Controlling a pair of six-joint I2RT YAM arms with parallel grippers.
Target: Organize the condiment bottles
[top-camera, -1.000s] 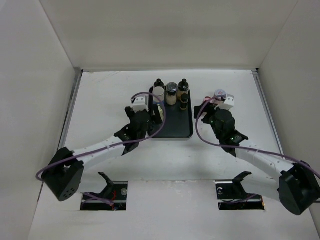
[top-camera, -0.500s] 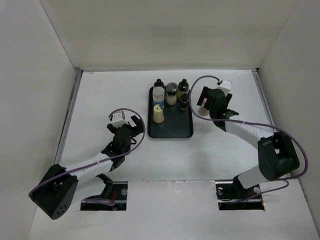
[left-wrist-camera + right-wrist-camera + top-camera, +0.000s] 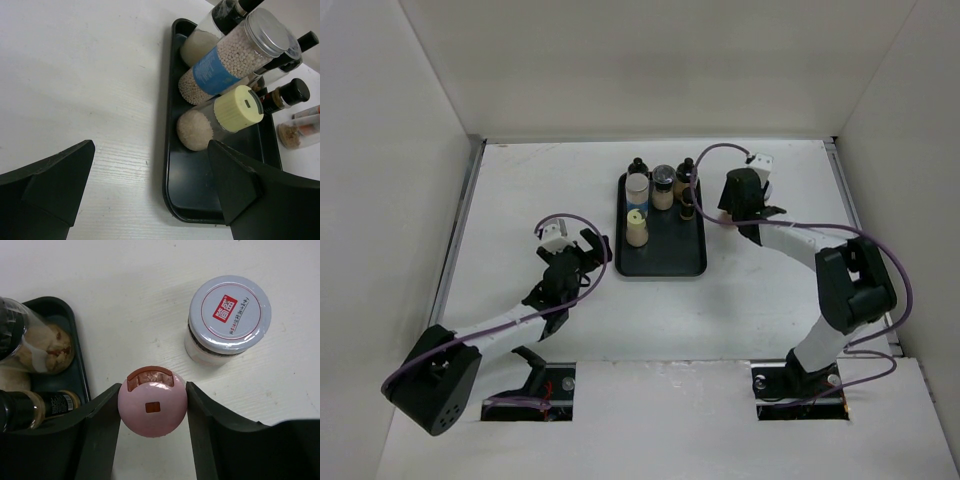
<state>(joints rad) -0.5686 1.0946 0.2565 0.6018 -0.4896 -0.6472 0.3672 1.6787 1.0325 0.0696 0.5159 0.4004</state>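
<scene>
Both jaws of the right pincer point(image 3: 153, 387) are closed against opposite sides of the lid of a pink-capped bottle point(image 3: 152, 409), so it has that bottle gripped by the cap. Whether the bottle's foot is on the table or already lifted cannot be told.

Just left of the pincer, close to its left jaw, a small dark-capped bottle point(image 3: 35, 407) stands at the near wall of the black tray point(image 3: 81, 372). Ahead and to the right, apart from the jaws, a white-lidded jar point(image 3: 230, 315) with a red mark stands on the bare table.

The step in hand looks like setting the pink one down on the table to the right of the tray. Doing it well means keeping it clear of the tray wall and the dark cap beside the jaw, then lowering it upright onto the bare table before letting go.

Farther off, the left pincer point(image 3: 150, 150) is spread wide and holds nothing. A yellow-capped bottle point(image 3: 220, 117) and a blue-labelled jar point(image 3: 235, 60) sit ahead of it and slightly right.
</scene>
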